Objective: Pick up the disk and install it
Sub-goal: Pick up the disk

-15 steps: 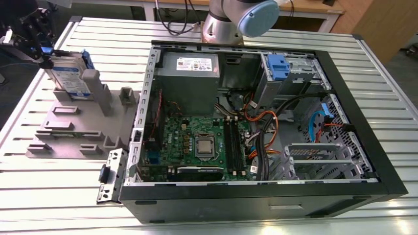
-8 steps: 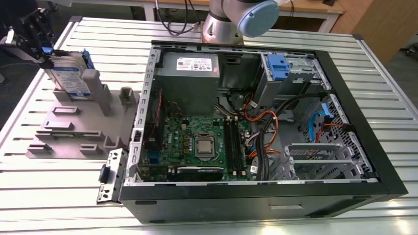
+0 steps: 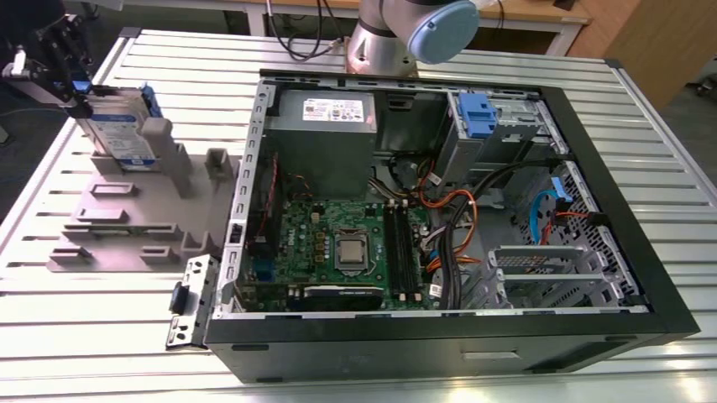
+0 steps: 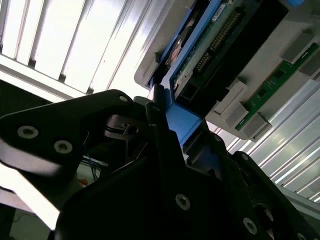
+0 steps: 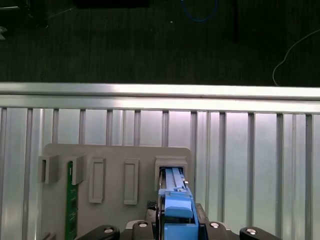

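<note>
Gripping: the pincer [image 3: 76,88] is closed on the blue frame at the top edge of the disk [image 3: 121,130]. Both wrist views show the frame clamped in it.
Disk: stands upright directly below the pincer, with its lower end in a slot of the grey stand [image 3: 112,227].
Stand: rests on the slatted tabletop [image 3: 90,336], beneath the pincer.
Computer case [image 3: 448,210]: lies open, well apart from the pincer, toward the exterior view's right.
</note>
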Robot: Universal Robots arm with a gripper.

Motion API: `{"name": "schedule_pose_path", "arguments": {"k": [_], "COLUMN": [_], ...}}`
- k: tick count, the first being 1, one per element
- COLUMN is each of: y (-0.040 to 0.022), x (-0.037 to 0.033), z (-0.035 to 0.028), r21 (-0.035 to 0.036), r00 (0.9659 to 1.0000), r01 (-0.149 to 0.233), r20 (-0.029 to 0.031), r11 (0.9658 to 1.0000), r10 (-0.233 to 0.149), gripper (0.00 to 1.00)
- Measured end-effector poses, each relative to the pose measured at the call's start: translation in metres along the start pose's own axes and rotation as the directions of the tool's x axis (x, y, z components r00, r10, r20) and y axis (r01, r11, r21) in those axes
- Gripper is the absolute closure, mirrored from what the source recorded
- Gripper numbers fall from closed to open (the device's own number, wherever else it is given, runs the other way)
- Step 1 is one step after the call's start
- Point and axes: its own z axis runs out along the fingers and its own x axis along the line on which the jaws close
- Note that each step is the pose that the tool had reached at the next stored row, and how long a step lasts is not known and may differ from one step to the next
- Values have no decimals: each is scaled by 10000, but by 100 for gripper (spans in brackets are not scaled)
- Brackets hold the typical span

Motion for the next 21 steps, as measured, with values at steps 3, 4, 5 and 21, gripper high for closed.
{"name": "schedule_pose_path", "arguments": {"k": [3, 4, 5, 21], "y": [0, 0, 0, 0], "x": [0, 0, 0, 0], "z": [0, 0, 0, 6], "r21": [2, 2, 3, -16], "r00": [10000, 10000, 10000, 9968], "r01": [68, 77, 88, -800], "r20": [0, 0, 0, -1], "r11": [10000, 10000, 10000, 9968], "r10": [-68, -77, -88, 800], "gripper": [62, 62, 62, 62]}}
